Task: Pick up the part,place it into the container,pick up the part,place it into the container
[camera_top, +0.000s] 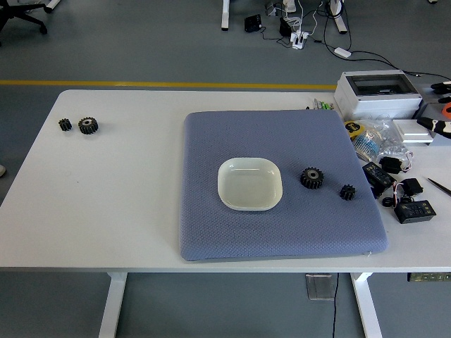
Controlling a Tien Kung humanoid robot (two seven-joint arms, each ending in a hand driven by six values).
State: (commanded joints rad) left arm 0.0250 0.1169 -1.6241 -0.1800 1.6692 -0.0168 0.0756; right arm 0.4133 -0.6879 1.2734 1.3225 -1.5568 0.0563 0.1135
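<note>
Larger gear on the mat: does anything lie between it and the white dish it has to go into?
Nothing visible does. The larger gear lies on the blue mat just right of the white dish, with only bare mat between them. The smaller gear lies farther right, away from the dish. The dish is empty.

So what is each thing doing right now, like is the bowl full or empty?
White bowl: empty, upright on the blue mat.
Big gear: flat on the mat, right of the bowl, apart from it.
Small gear: flat on the mat, untouched.
Two spare gears: side by side on the table's far left.
Right hand: only just showing at the right edge.
</note>
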